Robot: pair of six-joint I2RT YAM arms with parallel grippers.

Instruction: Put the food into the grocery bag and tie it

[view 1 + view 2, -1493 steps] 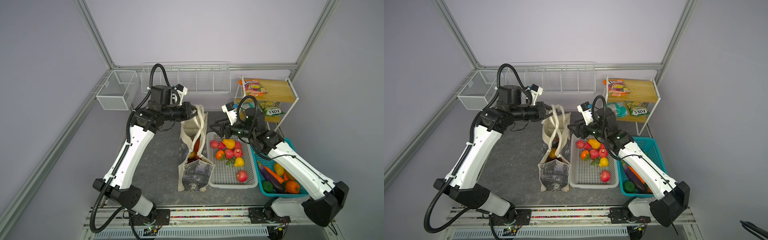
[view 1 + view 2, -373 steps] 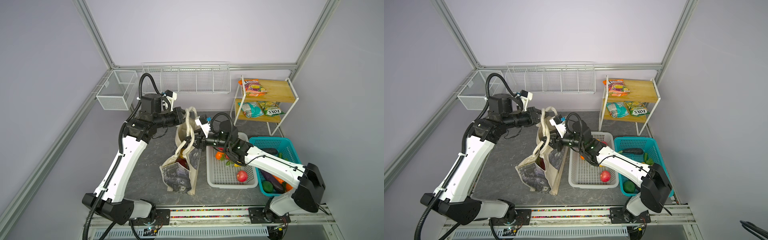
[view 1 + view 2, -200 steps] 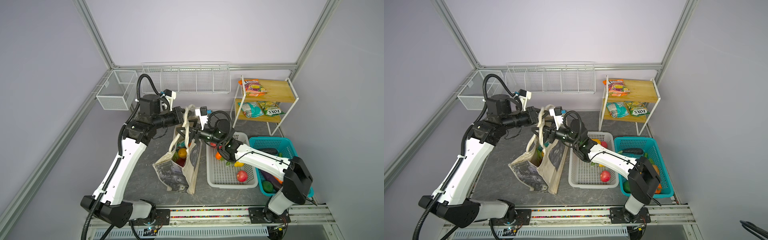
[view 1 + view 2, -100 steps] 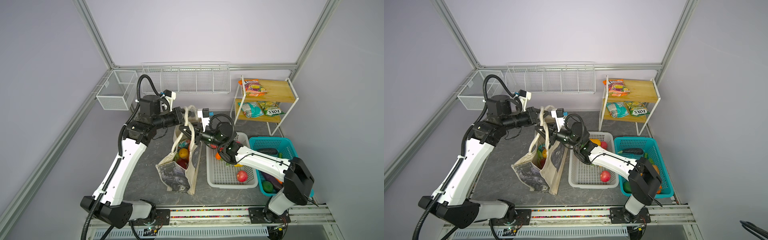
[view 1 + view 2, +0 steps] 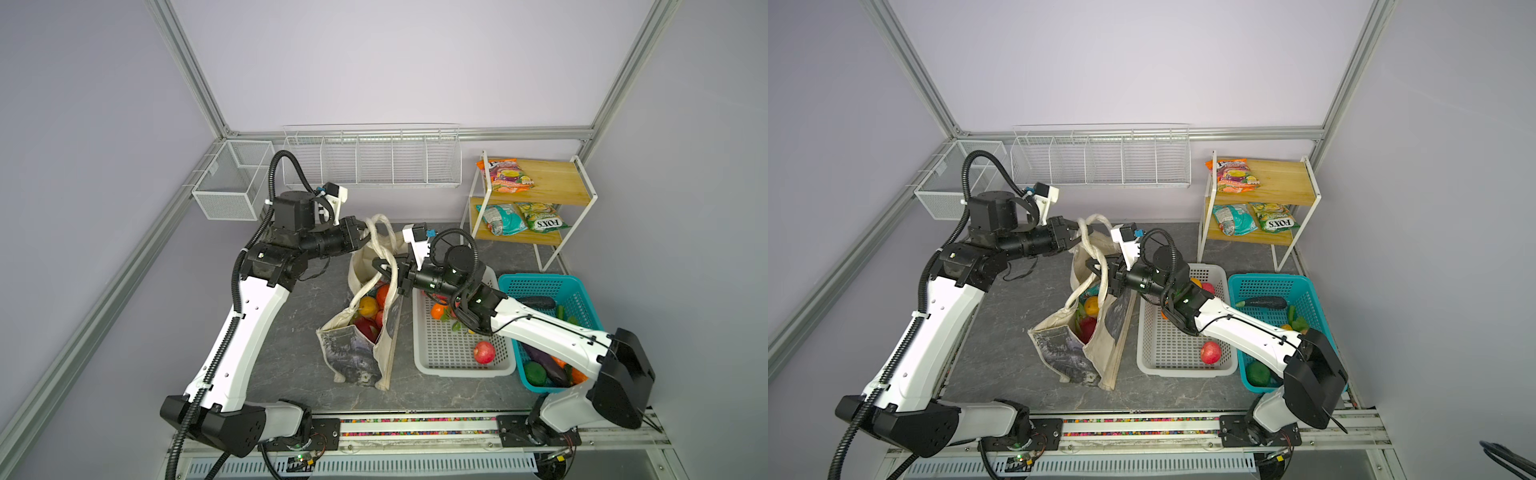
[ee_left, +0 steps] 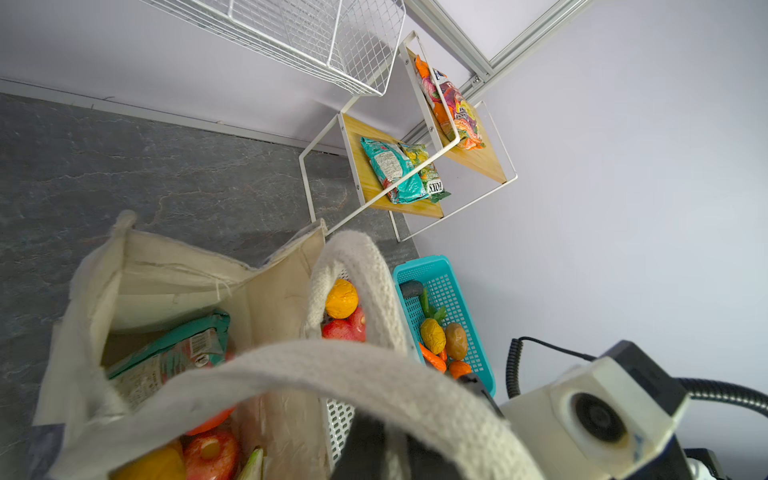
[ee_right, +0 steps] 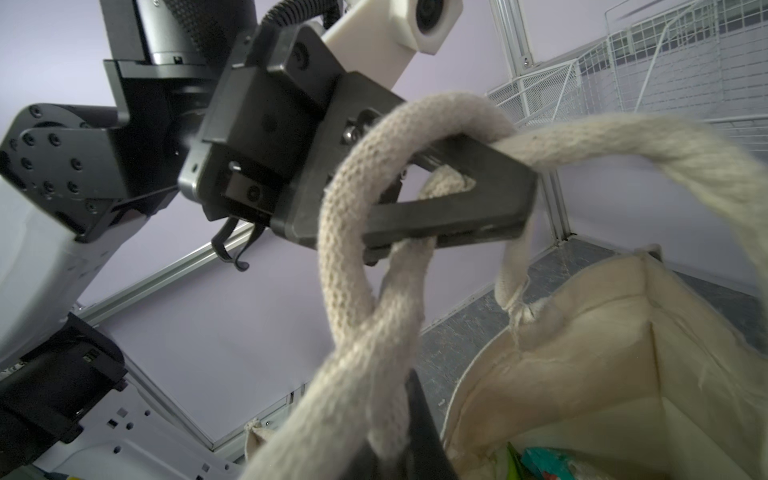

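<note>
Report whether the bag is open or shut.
Open: the bag gapes at its mouth, with fruit and a teal packet visible inside.

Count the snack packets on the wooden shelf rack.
3: an orange packet on the top shelf; a teal packet and a green packet side by side on the lower shelf.
</note>
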